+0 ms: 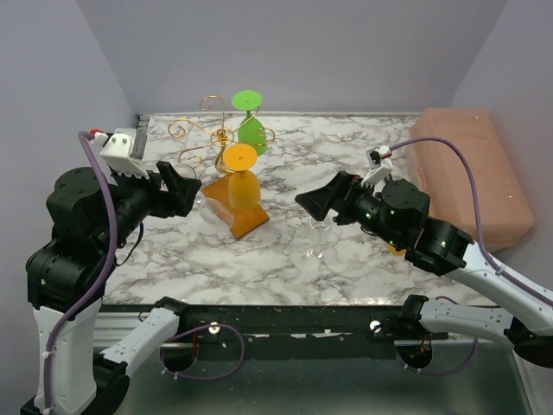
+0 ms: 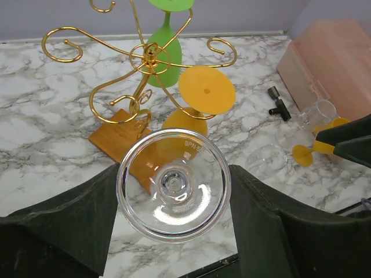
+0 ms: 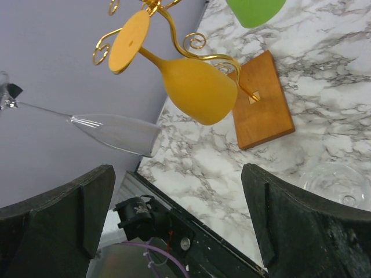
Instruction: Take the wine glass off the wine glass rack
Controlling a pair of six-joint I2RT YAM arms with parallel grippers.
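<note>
Your left gripper (image 1: 184,192) is pinching a clear wine glass (image 2: 173,191). In the left wrist view its two dark fingers (image 2: 87,220) press against either side of the round foot, and you look straight down the stem into the bowl. In the right wrist view this glass lies almost level in the air, with the stem running back to the left gripper. Its rim is near the orange wine glass (image 3: 194,87) but apart from it, and it is off the wire arms. Just beyond stands the wine glass rack (image 1: 220,137), its gold scroll arms on a thin post fixed to an orange-brown wooden base (image 3: 264,101) on the marble table (image 1: 346,156). The orange wine glass hangs upside down from one arm, foot up and bowl over the base. A green wine glass (image 1: 251,130) hangs the same way on the far side. Your right gripper (image 1: 311,203) is spread wide with nothing between its fingers (image 3: 290,231), hovering over the table to the right of the rack and pointing toward it. Another clear glass (image 1: 318,235) sits on the marble just below it, and a pink lidded container (image 1: 467,173) sits at the table's right edge.
</note>
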